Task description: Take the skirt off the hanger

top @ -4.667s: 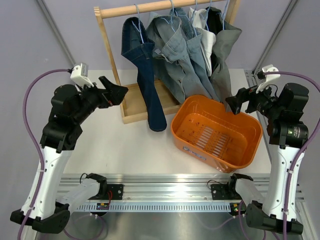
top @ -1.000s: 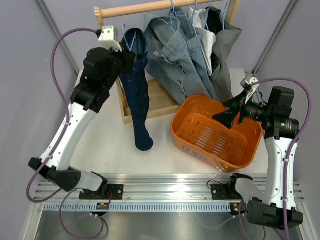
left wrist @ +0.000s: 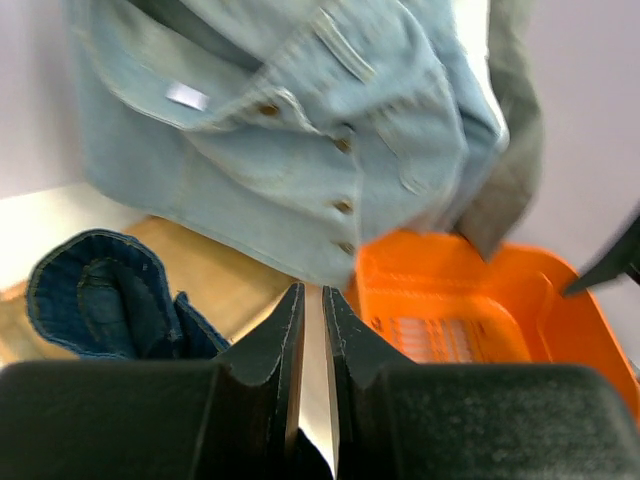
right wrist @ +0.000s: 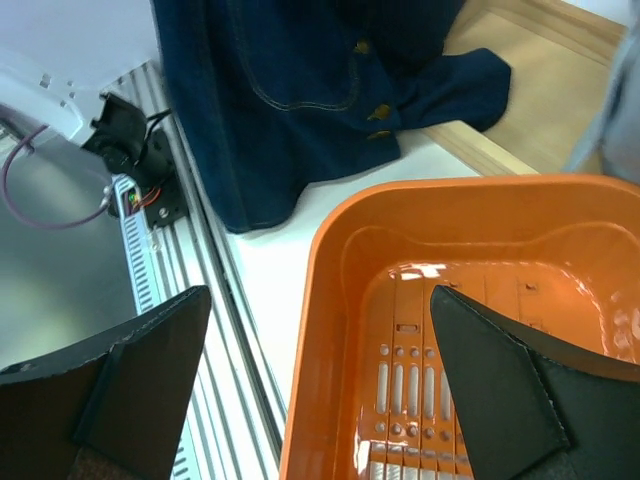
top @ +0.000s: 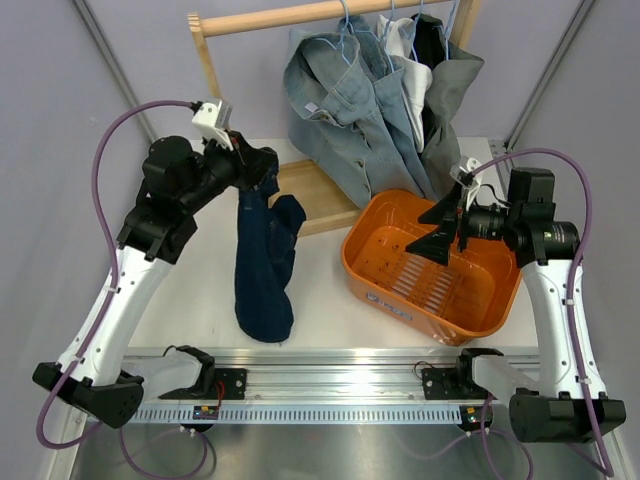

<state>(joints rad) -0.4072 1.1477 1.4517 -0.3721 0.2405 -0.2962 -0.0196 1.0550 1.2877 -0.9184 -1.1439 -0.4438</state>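
The left claw, its fingers pressed nearly together, holds up the top of the skirt. The skirt's lower end droops onto the bench, left of the orange basket. The right claw hangs spread wide over that basket.

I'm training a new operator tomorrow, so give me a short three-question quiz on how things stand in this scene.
1. True or false: the skirt hangs from the rail of the wooden rack.
2. What is the right gripper above? A the orange basket; B the jacket; C the skirt.
3. Fill in: the right gripper's jaws stand ____.
Key: 1 false, the skirt hangs from the left gripper, off the wooden rack's rail. 2 A. 3 open.
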